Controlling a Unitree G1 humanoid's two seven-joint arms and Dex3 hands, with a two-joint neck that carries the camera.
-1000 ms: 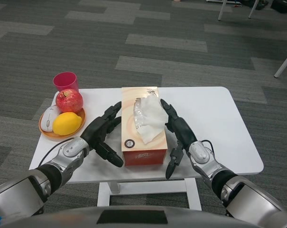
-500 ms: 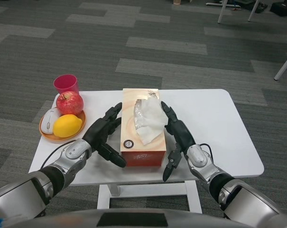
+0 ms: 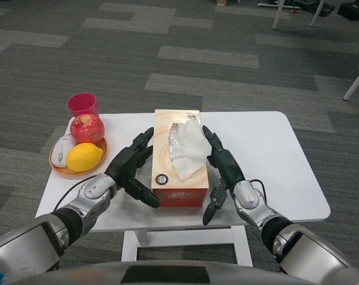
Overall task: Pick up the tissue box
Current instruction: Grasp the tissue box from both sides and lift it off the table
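On the white bench [image 3: 268, 154], an orange tissue box [image 3: 178, 159] lies at the middle, long axis running near to far, a tissue sticking up. Both box edges are mostly in view between the hands. Left hand [image 3: 130, 167] and right hand [image 3: 222, 168] flank it, fingers spread, holding nothing, hardly shifted from half a second ago.

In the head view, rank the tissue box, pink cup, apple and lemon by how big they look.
1. Tissue box, clearly largest.
2. Lemon and apple: too alike to rank.
3. Pink cup: smallest showing, but the apple hides its base and it stands farther back.
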